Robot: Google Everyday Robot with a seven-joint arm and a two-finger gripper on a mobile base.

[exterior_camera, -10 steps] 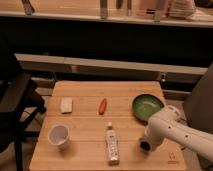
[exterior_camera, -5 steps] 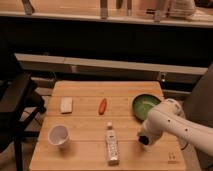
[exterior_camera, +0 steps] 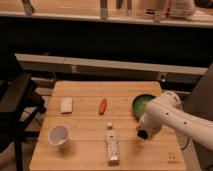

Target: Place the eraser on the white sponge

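gripper (exterior_camera: 143, 134): dark tip at the arm's end, low over the tabletop; just right of the bottle (exterior_camera: 112, 144), in front of the green bowl (exterior_camera: 141, 102); how wide it stands, and whether it holds anything, does not show
eraser: not distinguishable; can't separate it from that dark tip
delta: vs a second ago the gripper has crept toward the table's far side and slightly left; arm now covers the bowl's right edge; sponge, cup and bottle unmoved
arm (exterior_camera: 170, 117): white; enters from the right; bulky link angled down-left to the wrist
white sponge (exterior_camera: 66, 105): flat on the table's left half, well apart from the gripper; orange-red oblong (exterior_camera: 102, 105) between the two; white cup (exterior_camera: 58, 135) upright near the front-left
surface: light wooden table (exterior_camera: 90, 160)
room: dark chair (exterior_camera: 17, 107) at left; dim ledge and counter behind
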